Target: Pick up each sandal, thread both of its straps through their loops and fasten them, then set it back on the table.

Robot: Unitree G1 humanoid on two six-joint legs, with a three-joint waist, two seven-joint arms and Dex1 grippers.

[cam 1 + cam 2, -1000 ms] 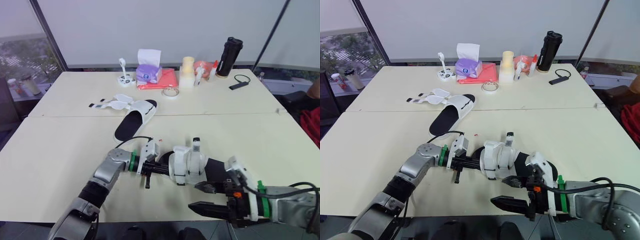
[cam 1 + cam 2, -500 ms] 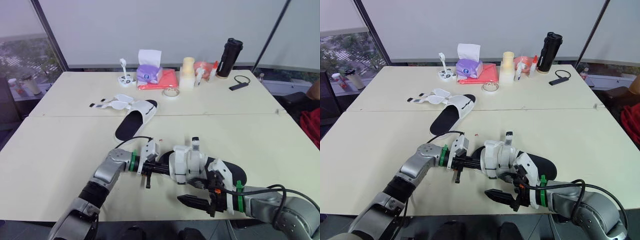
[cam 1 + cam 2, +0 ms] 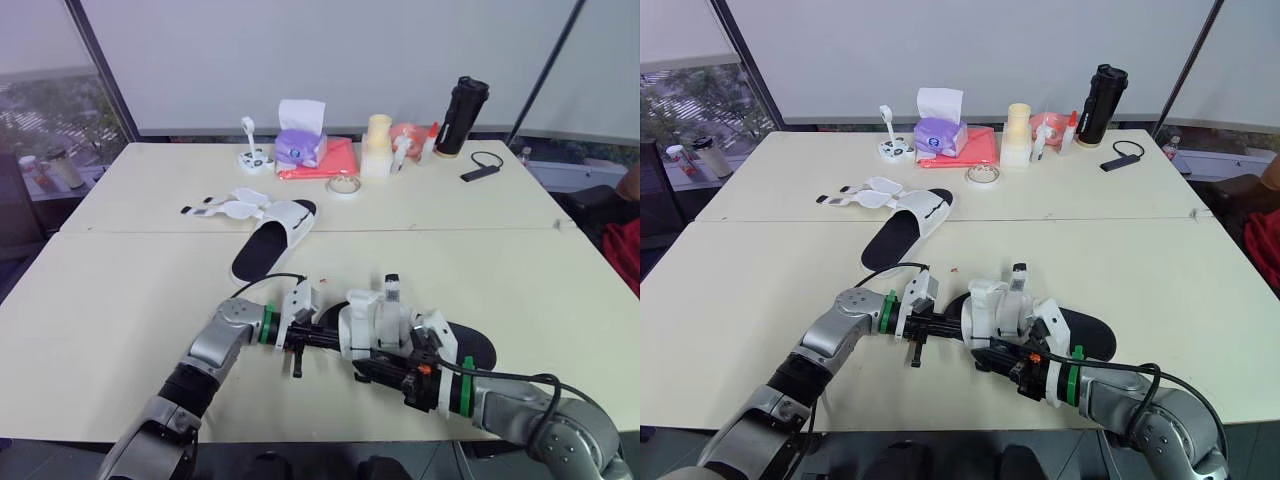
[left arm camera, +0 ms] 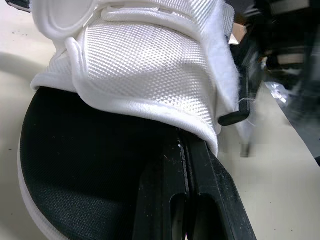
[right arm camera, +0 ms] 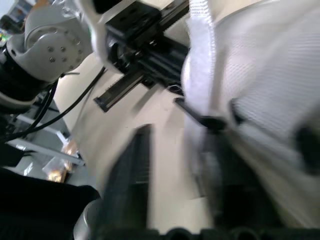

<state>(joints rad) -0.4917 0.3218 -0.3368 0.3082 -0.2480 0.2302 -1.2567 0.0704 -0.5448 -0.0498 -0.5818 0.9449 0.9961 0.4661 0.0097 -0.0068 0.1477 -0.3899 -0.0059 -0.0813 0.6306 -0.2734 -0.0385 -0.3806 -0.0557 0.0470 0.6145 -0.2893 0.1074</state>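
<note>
Your left gripper (image 4: 182, 145), jaws pressed shut, sits tucked under the white strap (image 4: 150, 65) of the near sandal (image 3: 470, 345) lying on the surface (image 3: 120, 300), while your right gripper (image 5: 177, 150) closes its jaws just beside that strap.

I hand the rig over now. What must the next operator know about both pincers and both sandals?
Left pincer: shut, tips inside the near sandal, under its white upper; the sandal lies on the table.
Right pincer: closing, low beside that sandal on the robot's side, gripping nothing.
Far sandal: on the table, straps spread open.
Done: nothing for certain; I cannot tell if the near sandal's straps are fastened.
To do: finish the near sandal, then thread, fasten and set down the far one.
</note>
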